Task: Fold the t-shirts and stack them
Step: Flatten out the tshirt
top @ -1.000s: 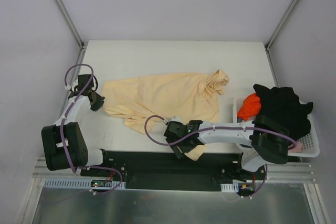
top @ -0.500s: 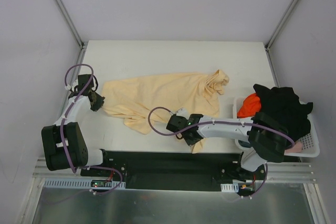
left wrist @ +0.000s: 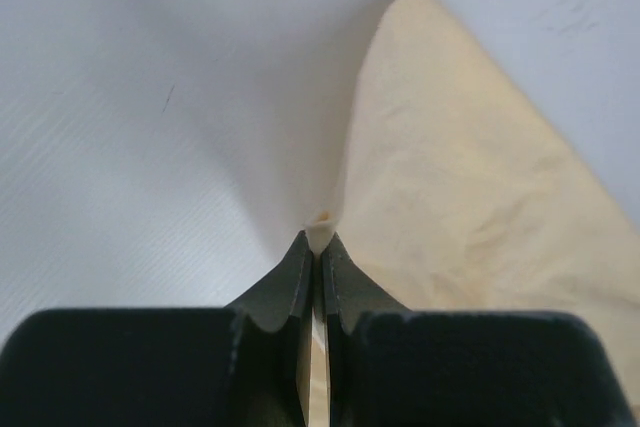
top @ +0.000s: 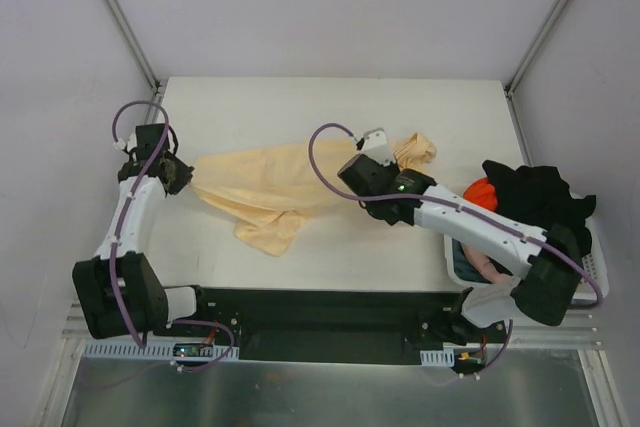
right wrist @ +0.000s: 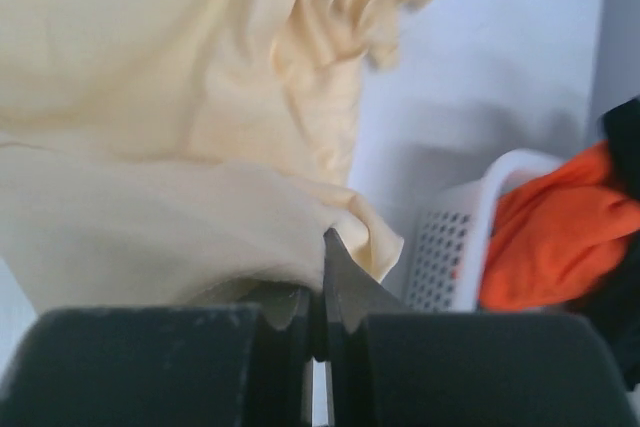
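Observation:
The large pale peach-yellow t-shirt [top: 255, 182] lies spread across the middle of the white table, its near part doubled over. My left gripper [top: 178, 175] is shut on the shirt's left corner [left wrist: 470, 177], and a nub of cloth shows between its fingertips [left wrist: 318, 237]. My right gripper [top: 355, 177] is shut on a fold of the same shirt [right wrist: 150, 217] near the bunched collar end, lifted off the table; the cloth drapes over its fingertips [right wrist: 325, 247]. Orange [top: 478, 192], black [top: 535, 202] and pinkish [top: 490, 265] t-shirts lie in the basket.
The white lattice basket [top: 592, 272] stands at the table's right edge, close to my right arm's elbow, and its wall [right wrist: 470, 237] shows in the right wrist view. Grey walls enclose the table on three sides.
My right gripper shut on the shirt's near hem and carried it away from the front edge toward the collar end. My left gripper shifted slightly backward, still holding its corner.

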Controlling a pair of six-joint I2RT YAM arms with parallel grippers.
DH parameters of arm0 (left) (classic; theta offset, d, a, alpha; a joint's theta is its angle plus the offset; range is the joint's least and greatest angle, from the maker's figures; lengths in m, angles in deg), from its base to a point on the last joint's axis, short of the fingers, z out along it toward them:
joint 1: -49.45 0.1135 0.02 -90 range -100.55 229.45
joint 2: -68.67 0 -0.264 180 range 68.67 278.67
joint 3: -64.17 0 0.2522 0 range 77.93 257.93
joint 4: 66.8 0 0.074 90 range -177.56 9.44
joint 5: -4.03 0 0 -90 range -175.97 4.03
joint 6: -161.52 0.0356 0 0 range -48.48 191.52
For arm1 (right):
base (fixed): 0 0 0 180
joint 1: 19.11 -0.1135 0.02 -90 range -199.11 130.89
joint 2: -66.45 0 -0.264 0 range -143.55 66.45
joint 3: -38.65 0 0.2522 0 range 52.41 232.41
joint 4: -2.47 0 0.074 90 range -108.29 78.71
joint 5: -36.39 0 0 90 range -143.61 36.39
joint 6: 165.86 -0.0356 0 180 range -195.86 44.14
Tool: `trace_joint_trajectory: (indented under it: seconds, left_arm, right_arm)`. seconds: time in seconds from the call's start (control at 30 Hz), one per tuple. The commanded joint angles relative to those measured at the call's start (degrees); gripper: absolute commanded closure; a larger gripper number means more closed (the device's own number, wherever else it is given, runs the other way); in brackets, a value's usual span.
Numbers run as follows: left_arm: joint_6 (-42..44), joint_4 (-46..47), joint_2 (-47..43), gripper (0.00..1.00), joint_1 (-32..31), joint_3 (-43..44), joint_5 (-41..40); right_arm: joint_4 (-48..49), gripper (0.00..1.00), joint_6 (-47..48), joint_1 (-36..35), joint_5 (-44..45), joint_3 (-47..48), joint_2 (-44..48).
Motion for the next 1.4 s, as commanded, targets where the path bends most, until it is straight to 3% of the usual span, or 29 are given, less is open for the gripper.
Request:
trace_joint_trajectory:
  seconds: [0.0,0.2,0.3,0.37,0.53,0.7,0.73,0.87,1.03,1.2,1.3,1.37]
  left_arm:
    - [-0.8,-5.5,-10.7,1.00,-0.9,6.9,-1.0]
    - [-2.2,-11.8,-20.3,0.98,-1.0,16.8,0.8]
    - [-2.0,-16.4,-24.3,0.98,-1.0,25.2,1.1]
    - [-1.1,-17.9,-27.4,0.95,-1.0,31.7,1.5]
    - [-0.2,-18.7,-33.0,0.94,-1.0,44.0,1.9]
    - [3.4,-19.8,-32.3,0.93,-0.9,60.2,3.8]
    - [3.7,-19.9,-31.8,0.93,-0.9,62.1,3.5]
    - [4.3,-19.9,-29.3,0.94,-0.9,70.3,2.1]
    - [4.9,-19.2,-22.6,0.94,-1.0,72.0,0.9]
    - [6.3,-16.0,-13.4,0.91,-0.9,63.8,2.9]
    - [6.5,-10.3,-4.8,0.88,-1.2,53.9,1.7]
    - [7.5,-8.3,-0.1,0.86,-1.8,49.3,-3.5]
  right_arm:
    - [5.2,0.99,14.1,3.6,10.8,7.2,10.8]
    - [11.6,0.99,28.4,5.8,12.8,13.9,23.5]
    - [15.5,0.99,34.9,5.9,5.3,17.5,28.8]
    - [15.5,0.99,37.2,5.6,-4.2,20.5,33.1]
    - [16.8,1.00,37.0,5.7,-18.9,30.6,39.5]
    - [9.2,1.00,37.8,5.7,-31.5,47.0,36.2]
    - [8.1,0.99,38.6,5.7,-32.2,52.5,35.2]
    - [7.4,0.99,41.9,5.6,-32.6,57.9,31.7]
    - [14.9,0.99,51.6,5.7,-22.0,56.8,26.2]
    - [26.9,0.99,65.3,8.4,-9.8,50.5,15.3]
    - [27.2,0.99,59.1,17.5,-14.3,47.4,5.9]
    - [27.4,1.00,54.9,22.0,-17.8,45.3,-2.3]
